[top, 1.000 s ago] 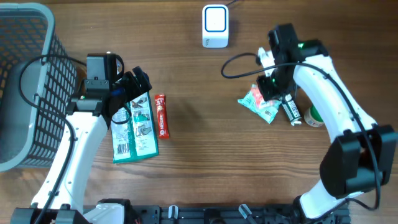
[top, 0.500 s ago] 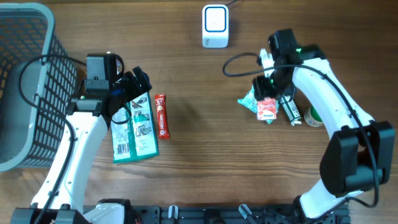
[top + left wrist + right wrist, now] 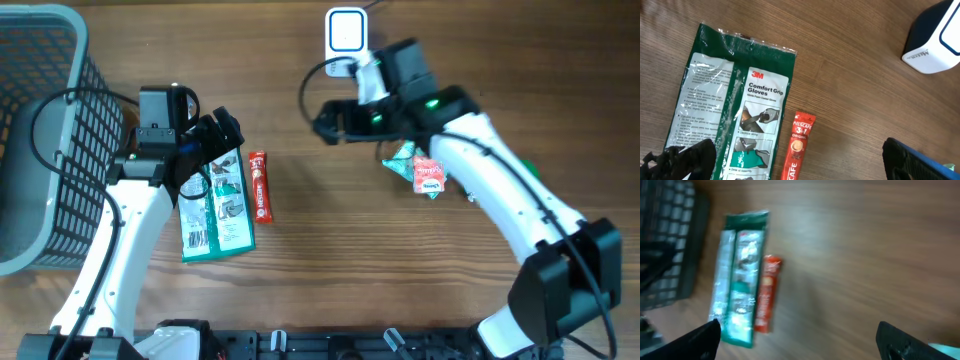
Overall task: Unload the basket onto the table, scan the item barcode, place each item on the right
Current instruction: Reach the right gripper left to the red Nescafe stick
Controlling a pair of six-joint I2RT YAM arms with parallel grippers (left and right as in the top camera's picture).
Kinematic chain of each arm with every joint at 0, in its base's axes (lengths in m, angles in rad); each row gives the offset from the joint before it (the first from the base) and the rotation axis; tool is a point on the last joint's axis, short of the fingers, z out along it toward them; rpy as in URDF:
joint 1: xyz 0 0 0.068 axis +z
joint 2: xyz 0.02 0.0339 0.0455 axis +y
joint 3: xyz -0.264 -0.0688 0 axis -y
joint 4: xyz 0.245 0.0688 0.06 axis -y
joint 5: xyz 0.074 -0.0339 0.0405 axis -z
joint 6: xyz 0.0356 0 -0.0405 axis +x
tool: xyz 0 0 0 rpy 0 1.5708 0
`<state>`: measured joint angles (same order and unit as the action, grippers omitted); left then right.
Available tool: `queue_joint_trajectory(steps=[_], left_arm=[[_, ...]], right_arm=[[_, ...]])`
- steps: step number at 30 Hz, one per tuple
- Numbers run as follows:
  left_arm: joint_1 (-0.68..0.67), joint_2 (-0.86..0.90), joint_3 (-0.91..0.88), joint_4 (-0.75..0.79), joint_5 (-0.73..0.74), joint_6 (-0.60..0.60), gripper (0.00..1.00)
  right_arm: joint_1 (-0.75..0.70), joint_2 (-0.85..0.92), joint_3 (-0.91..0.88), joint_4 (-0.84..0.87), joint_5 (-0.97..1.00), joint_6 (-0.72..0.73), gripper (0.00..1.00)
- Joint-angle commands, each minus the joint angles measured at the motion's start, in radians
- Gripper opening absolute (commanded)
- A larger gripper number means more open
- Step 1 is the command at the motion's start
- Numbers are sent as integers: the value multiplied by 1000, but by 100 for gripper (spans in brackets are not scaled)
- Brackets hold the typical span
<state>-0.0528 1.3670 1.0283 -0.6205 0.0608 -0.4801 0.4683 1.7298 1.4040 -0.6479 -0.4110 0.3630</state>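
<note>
One second on, right gripper (image 3: 326,122) gapes empty, swung left from the packets (image 3: 421,170).

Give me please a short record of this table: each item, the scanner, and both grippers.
scanner: white, at the far edge, partly behind the right arm
gloves packet: green, lying flat
coffee stick: red, beside the gloves packet
snack packets: by the right arm
basket: grey, at the left side
left gripper: open, empty, above the gloves packet
right gripper: open, empty, near the scanner
</note>
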Motion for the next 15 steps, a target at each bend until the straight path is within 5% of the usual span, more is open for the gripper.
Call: queue_joint_trajectory(steps=[1, 7, 15], left_arm=[[-2, -11, 16, 3, -10, 4, 100], [-2, -11, 16, 3, -10, 4, 100], [0, -11, 16, 111, -42, 0, 100]], right_arm=[[86, 39, -46, 53, -29, 119, 89], [214, 85, -84, 113, 123, 172, 79], [303, 89, -84, 153, 175, 216, 83]])
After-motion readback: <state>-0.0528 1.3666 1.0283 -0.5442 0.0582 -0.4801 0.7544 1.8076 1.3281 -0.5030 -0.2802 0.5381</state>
